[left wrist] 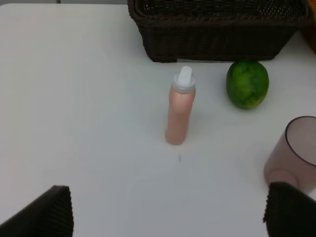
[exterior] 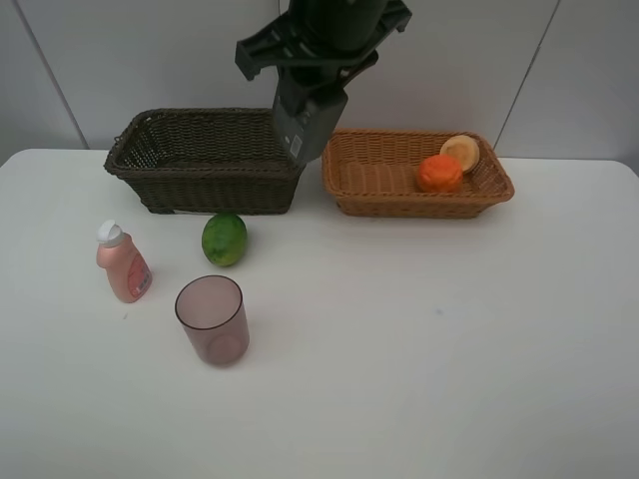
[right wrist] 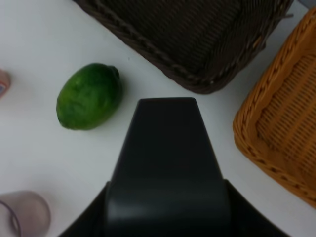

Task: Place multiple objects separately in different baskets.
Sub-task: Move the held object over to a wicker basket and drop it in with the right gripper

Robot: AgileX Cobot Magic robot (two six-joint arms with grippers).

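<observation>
Objects, three loose on the counter (exterior: pixel 449 329): you have the green fruit (exterior: pixel 225 239) lying just in front of the dark brown basket (exterior: pixel 200 185), toward that basket's right half. The pink bottle (exterior: pixel 123 262) with its white cap stands upright to the left of the fruit, apart from it. The mauve cup (exterior: pixel 212 319) stands mouth up nearer the front edge, between those two and touching neither. Two objects binned: the orange fruit (exterior: pixel 439 173) and a paler tan fruit (exterior: pixel 461 152) sit against each other in the right end of the light tan basket (exterior: pixel 399 205). The baskets stand side by side at the back of the counter, dark on the left, tan on the right, corners close but not touching. Right claw (right wrist: pixel 167 106): clenched, jaws pressed together into one dark block. Your right wrist view puts it above the counter beside the dark basket's front corner, with the green fruit on one side and the tan basket's rim on the other. Left claw (left wrist: pixel 168 215): released, its fingers (left wrist: pixel 47 215) spread wide apart. It faces the pink bottle, which stands on the counter ahead of it, with the green fruit and the dark basket beyond. The cup is close by one finger in your left wrist view, but the two do not touch.
</observation>
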